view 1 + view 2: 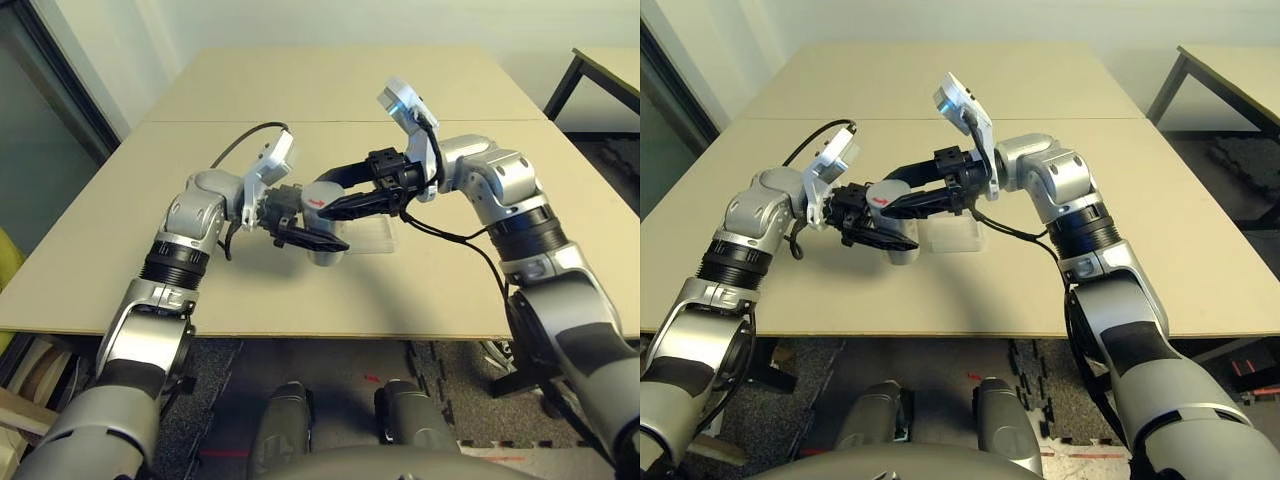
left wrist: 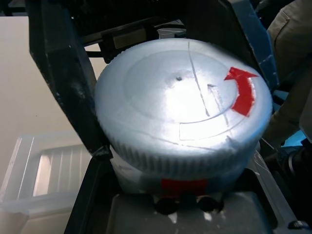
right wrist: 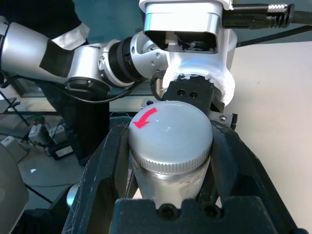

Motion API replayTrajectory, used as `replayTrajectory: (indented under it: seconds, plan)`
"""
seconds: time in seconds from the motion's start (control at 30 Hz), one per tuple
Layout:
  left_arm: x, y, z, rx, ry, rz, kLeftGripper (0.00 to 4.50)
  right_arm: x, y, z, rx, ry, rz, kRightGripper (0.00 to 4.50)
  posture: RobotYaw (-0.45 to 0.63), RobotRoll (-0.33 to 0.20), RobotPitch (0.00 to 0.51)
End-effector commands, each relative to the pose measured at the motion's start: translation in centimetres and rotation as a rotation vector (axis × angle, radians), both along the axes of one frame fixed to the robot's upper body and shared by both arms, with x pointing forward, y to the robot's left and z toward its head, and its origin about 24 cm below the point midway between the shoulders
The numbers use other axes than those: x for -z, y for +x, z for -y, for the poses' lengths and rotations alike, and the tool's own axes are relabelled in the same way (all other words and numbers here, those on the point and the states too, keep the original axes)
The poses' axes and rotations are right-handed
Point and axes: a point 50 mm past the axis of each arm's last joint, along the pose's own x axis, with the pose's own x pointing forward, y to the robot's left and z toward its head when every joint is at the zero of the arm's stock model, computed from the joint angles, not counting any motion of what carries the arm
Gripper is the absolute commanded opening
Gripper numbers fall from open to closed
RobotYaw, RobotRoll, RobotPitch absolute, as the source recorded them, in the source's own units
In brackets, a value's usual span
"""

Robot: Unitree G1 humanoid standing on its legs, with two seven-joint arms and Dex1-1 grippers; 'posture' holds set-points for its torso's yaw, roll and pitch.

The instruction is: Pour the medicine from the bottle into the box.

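both my grippers on the capped bottle, just beside the box

my left gripper [image 1: 312,238] and my right gripper [image 1: 345,205] meet above the table [image 1: 420,130], in front of my body. between them is the bottle [image 1: 322,222], small and silvery-grey, with its long axis upright and its cap [image 1: 887,192] pointing up. my left fingers [image 1: 318,241] are pressed against the bottle's body, one on each side, low down near the orange-red label patch [image 2: 184,185]. my right fingers [image 3: 105,161] reach in from the opposite side and pinch the ribbed rim of the cap, higher up than my left ones. the cap is a pale grey disc with a red curved arrow [image 3: 145,118] on top, and it sits on the bottle.

the box [image 1: 372,238], a shallow clear tray, lies flat on the table just beside the bottle, on the side toward my right arm and below my right fingers. in the left wrist view its ribbed floor [image 2: 53,168] shows past one of my left fingers.

the bottle's lower end shows below my left gripper, and its base is held clear of the table. with the cap on, nothing inside the bottle can be seen. the far edge of the box is hard to make out under my right gripper.
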Motion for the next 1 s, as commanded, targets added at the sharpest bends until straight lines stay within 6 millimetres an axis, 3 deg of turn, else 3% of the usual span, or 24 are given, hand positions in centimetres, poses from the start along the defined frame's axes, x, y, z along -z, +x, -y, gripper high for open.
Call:
replayTrajectory:
  seconds: [0.03,0.13,0.57,1.0]
  plan:
    - [-0.1,-0.1,-1.0,-0.029,0.012,-0.005,2.58,-0.2,-0.7,-0.6,-0.11,0.009,-0.014,3.58,-0.04,0.0,0.0]
    - [0.1,-0.3,-1.1,-0.028,0.021,-0.005,2.58,-0.2,-0.5,-0.7,-0.106,0.012,-0.013,4.5,-0.03,0.0,0.0]
    - [0.5,-0.8,-0.9,-0.017,0.021,-0.013,2.58,-0.2,0.1,-0.8,-0.076,0.015,0.0,4.5,-0.03,0.0,0.0]
    - [0.6,-1.3,-0.5,-0.009,0.019,0.004,2.58,0.3,0.6,-3.1,-0.08,0.015,0.03,4.5,-0.01,0.0,0.0]
